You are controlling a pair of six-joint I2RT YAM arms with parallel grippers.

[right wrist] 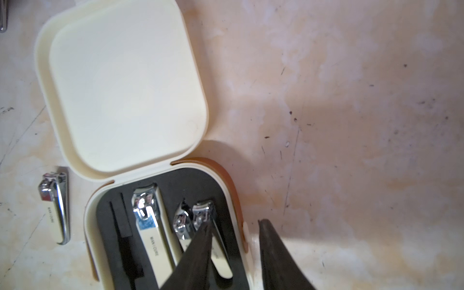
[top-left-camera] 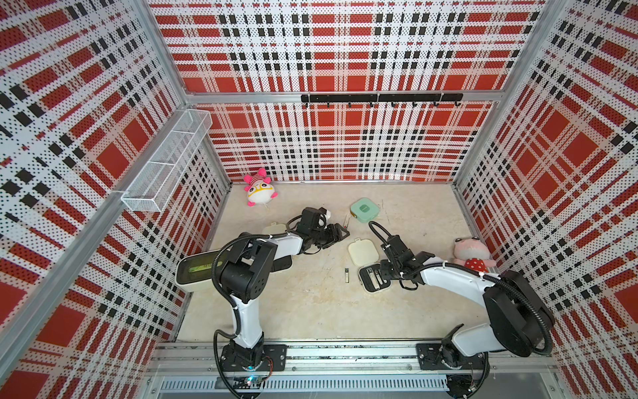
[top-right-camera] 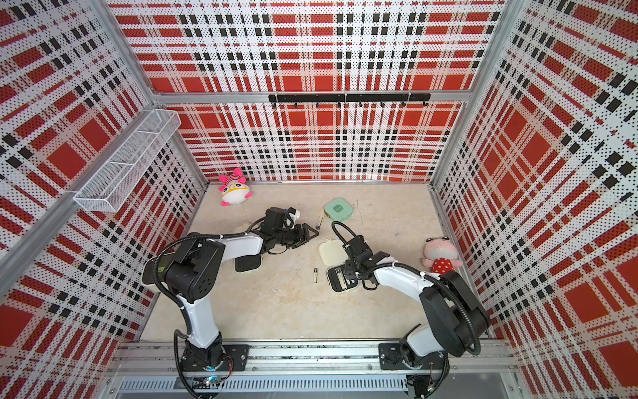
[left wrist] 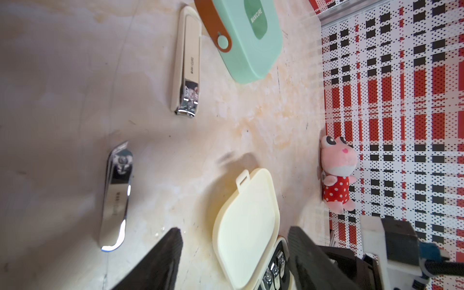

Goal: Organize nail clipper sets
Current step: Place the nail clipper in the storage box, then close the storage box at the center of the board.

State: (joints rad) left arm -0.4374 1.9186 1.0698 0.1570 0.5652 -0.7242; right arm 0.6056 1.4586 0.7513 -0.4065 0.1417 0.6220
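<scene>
- The left claw [left wrist: 233, 229]: I see its fingers [left wrist: 160, 256] standing apart with nothing between them. In both top views it hangs over the table [top-left-camera: 310, 304], between the mint case [top-left-camera: 365, 209] and the lid [top-left-camera: 362, 253], touching neither.
- The right claw [right wrist: 234, 222]: fingers parted, gripping nothing. One finger [right wrist: 198, 251] lies over a small clipper [right wrist: 204, 211] in the tray [right wrist: 175, 180]; its partner stands outside the case wall. Whether finger meets clipper I cannot tell.
- The open cream case [right wrist: 90, 226] sits mid-table, lid laid flat behind it. The right wrist view best shows three clippers bedded in its tray.
- A loose clipper [top-left-camera: 347, 275] lies just left of the tray; a second loose clipper [left wrist: 187, 62] lies just beside the mint case.
- Only the left wrist view shows the word MANICURE and a brown strap [left wrist: 213, 25] on the closed mint case.
- Only the top views show a second cream case [top-left-camera: 274, 228], partly hidden behind the left arm [top-left-camera: 276, 241].
</scene>
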